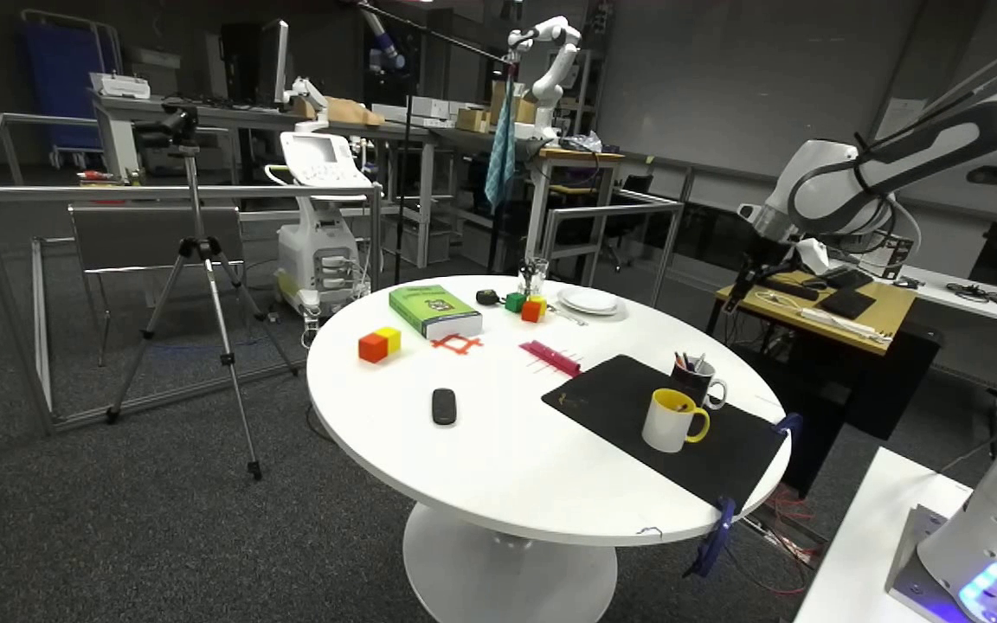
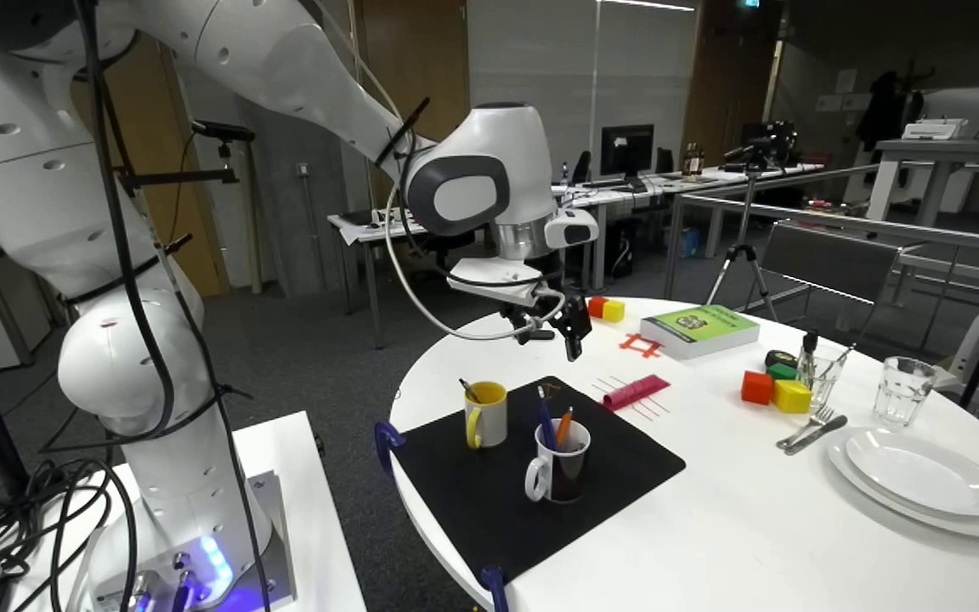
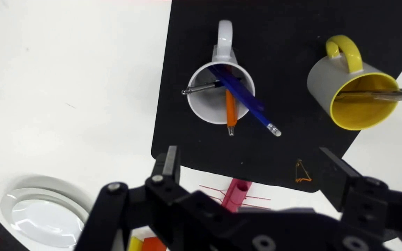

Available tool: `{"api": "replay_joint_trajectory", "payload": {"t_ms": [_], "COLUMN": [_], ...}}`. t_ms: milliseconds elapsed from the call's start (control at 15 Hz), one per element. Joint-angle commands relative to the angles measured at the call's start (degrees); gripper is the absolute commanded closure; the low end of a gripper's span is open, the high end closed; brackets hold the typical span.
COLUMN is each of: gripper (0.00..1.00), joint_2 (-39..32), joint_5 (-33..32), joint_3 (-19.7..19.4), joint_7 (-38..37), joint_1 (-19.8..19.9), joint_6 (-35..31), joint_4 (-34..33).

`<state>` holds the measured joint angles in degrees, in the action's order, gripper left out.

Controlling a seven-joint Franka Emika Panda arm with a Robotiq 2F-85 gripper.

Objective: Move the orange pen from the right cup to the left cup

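The orange pen (image 2: 564, 427) leans in the right cup (image 2: 570, 478), a dark mug with white handle and inside. In the wrist view the orange pen (image 3: 231, 108) sticks over the rim of the right cup (image 3: 202, 106), beside a blue pencil and a silver pen. The left cup (image 3: 321, 82), white outside with yellow handle and inside, holds one clear pen. The left cup (image 1: 661, 426) and right cup (image 1: 689, 378) stand upright, close together. My gripper (image 3: 248, 150) is open and empty. In an exterior view the gripper (image 2: 551, 336) hangs above the table, beyond the cups.
Both cups stand on a black mat (image 2: 472, 476) held by blue clamps (image 2: 387, 442). A pink holder (image 2: 636, 391) lies beyond the mat. Plates (image 2: 923, 472), cutlery, glasses (image 2: 904, 391), colored blocks (image 2: 757, 387), a green book (image 2: 698, 327) and a black case (image 1: 444, 407) are around.
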<state>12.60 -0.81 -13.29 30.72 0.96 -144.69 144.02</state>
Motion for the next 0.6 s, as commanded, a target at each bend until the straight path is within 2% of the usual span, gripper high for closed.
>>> {"api": "replay_joint_trajectory", "payload": {"t_ms": [0,200,333,533], "gripper": [0.00,0.00,0.00,0.00], "joint_2": [-3.9,-6.5,-7.6,-7.1], "joint_5": [3.4,7.5,10.1,9.1], "joint_3": [-0.5,-0.2,0.6,2.0], "joint_7": [5.1,10.5,12.5,10.7], "joint_1": [-0.1,-0.7,-0.5,0.9], "joint_6": [-5.8,-8.9,-7.4,-7.2], "joint_4": [-0.9,-1.6,-2.5,-1.5]}}
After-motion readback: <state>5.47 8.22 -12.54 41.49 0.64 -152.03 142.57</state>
